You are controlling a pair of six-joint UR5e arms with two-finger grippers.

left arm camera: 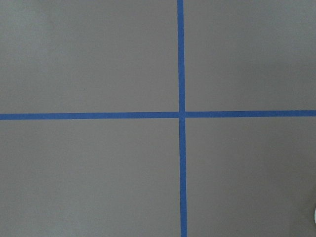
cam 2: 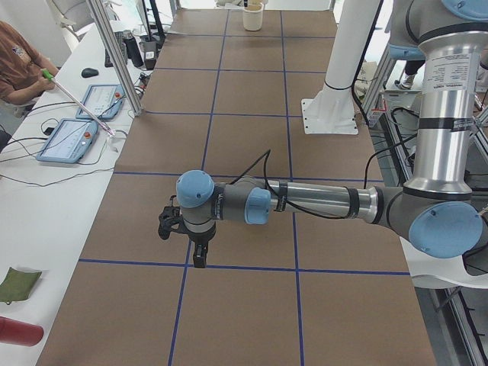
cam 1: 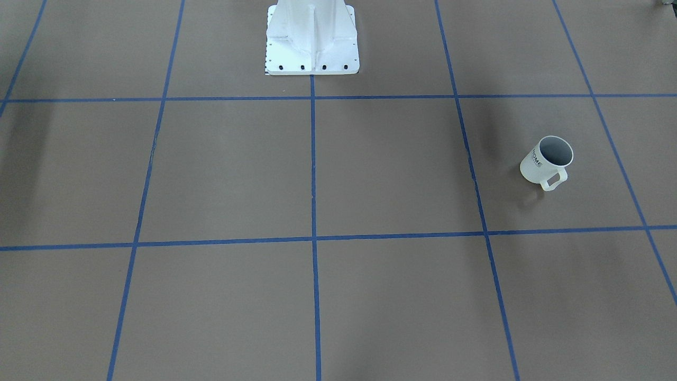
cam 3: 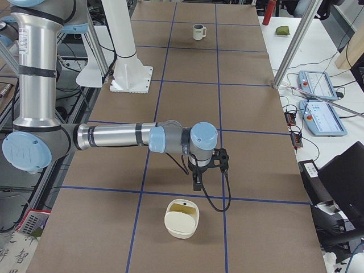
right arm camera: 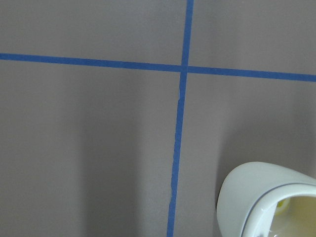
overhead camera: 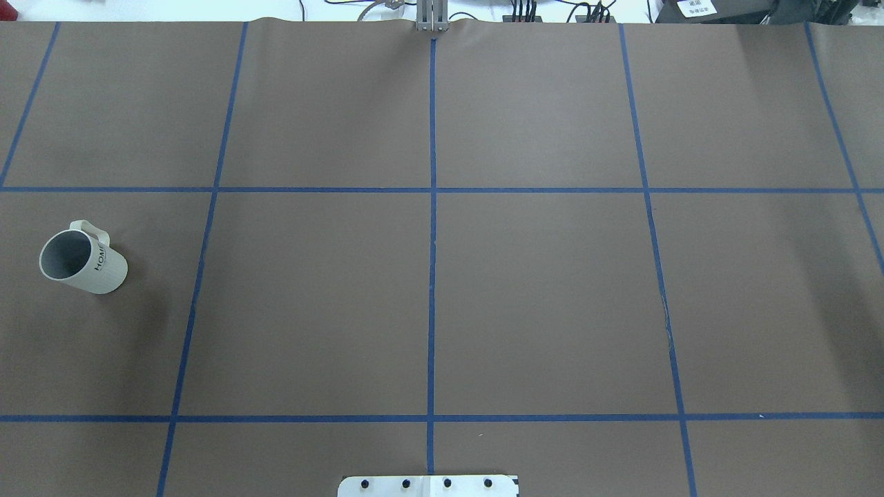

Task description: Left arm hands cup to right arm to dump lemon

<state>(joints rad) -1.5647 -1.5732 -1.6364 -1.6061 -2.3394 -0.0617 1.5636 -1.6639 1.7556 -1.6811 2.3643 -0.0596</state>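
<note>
The cup (cam 1: 547,161) stands upright on the brown table, far out on my left side. It is cream-white with "HOME" on its side, and its handle points away from my base. It also shows in the overhead view (overhead camera: 83,261) and, small, at the far end of the exterior right view (cam 3: 198,32). Its visible inside is plain grey, and I see no lemon. My left gripper (cam 2: 200,259) hangs pointing down above the table; the cup is hidden in that view. My right gripper (cam 3: 196,185) hangs above the table near a cream bowl (cam 3: 182,219). I cannot tell whether either gripper is open.
The cream bowl has a yellowish inside and also shows in the right wrist view (right arm camera: 269,200) and far off in the exterior left view (cam 2: 253,15). My white base (cam 1: 312,37) stands at the table's middle edge. Blue tape lines grid the table. An operator (cam 2: 19,65) sits beside it.
</note>
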